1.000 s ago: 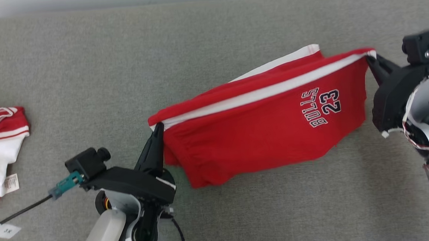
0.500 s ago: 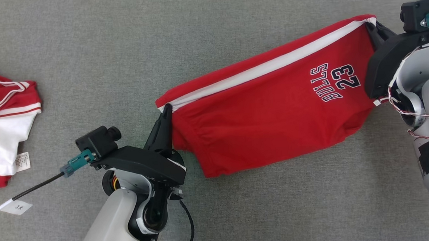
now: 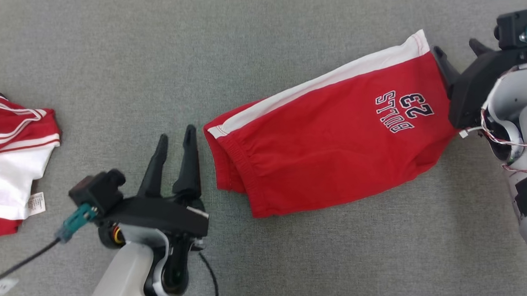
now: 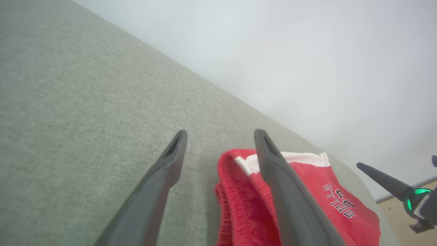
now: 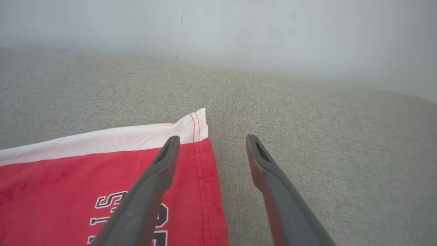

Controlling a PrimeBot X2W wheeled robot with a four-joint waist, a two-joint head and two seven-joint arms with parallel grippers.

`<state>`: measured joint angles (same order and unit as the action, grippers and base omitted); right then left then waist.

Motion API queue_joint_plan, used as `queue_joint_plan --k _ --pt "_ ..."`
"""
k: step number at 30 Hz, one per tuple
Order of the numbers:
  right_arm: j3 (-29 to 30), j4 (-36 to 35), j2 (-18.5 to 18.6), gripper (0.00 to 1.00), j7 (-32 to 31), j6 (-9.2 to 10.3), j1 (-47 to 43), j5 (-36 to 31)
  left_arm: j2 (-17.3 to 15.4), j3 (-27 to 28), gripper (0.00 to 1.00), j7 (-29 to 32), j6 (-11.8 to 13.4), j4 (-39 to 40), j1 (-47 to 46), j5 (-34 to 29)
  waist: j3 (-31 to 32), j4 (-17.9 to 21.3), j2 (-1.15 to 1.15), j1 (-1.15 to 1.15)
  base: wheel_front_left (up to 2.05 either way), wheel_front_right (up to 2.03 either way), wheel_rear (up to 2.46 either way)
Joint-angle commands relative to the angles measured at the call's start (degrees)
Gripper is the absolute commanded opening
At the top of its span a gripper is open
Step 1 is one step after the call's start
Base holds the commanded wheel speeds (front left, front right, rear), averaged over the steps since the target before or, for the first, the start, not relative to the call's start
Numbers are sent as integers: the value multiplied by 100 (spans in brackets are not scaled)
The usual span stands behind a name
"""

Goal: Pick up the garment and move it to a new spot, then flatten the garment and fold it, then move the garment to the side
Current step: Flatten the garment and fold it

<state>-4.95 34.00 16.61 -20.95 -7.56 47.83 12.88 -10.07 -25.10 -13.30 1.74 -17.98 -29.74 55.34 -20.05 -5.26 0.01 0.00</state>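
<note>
The garment (image 3: 327, 148) is a pair of red shorts with a white side stripe and "BULLS 23" lettering, lying folded on the grey fabric surface (image 3: 298, 265). My left gripper (image 3: 176, 133) stands open just left of the waistband end, apart from the cloth. My right gripper (image 3: 455, 45) is open at the hem end, with nothing between its fingers. In the left wrist view the open left gripper (image 4: 221, 132) frames the elastic waistband of the garment (image 4: 307, 171). In the right wrist view the open right gripper (image 5: 213, 137) hangs over the white-striped corner of the garment (image 5: 68, 177).
A second red and white piece of clothing (image 3: 7, 154) with a label lies bunched at the left edge of the surface. A pale wall (image 5: 239, 30) rises behind the far edge. My right gripper's finger (image 4: 382, 177) shows at the left wrist view's right side.
Both grippers have opened and let go of the garment's top corners. The shorts have dropped from hanging stretched between them to lying on the surface. The camera has shifted.
</note>
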Motion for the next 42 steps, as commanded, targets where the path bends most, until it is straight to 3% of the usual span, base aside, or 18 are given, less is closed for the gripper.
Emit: queue_joint_plan --k 1,7,12,17,22,31,40,41,42 --pt "63 0 27 100 -58 16 -136 101 -45 80 100 -92 -14 76 173 -149 145 26 -1 0 0 0 0" --pt "338 93 14 100 -342 16 -420 242 -165 287 100 -192 101 328 665 -920 329 0 -1 0 0 0 0" --pt "553 151 -74 100 -500 15 -582 215 5 838 100 -189 218 887 1375 -1900 389 -56 -1 0 0 0 0" --pt "774 243 -140 100 -607 15 -644 77 138 1182 100 -191 199 1293 1951 -2943 389 -161 -1 0 0 0 0" --pt "1009 353 -161 100 -689 15 -654 -93 293 1422 100 -192 37 1493 2377 -3593 355 -313 -1 0 0 0 0" --pt "1335 572 -104 100 -845 16 -730 -421 587 1688 100 -192 -271 1443 2781 -3990 252 -598 -1 0 0 0 0" --pt "1439 817 -429 100 -1212 2 -890 -481 693 1842 100 -193 -415 1348 2711 -4077 145 -669 -1 0 0 0 0" --pt "1447 855 -466 95 -1261 1 -914 -470 697 1856 100 -193 -431 1339 2706 -4082 139 -670 -1 0 0 0 0" --pt "1450 885 -506 48 -1304 1 -946 -441 702 1864 100 -193 -452 1321 2707 -4083 137 -671 -1 0 0 0 0"
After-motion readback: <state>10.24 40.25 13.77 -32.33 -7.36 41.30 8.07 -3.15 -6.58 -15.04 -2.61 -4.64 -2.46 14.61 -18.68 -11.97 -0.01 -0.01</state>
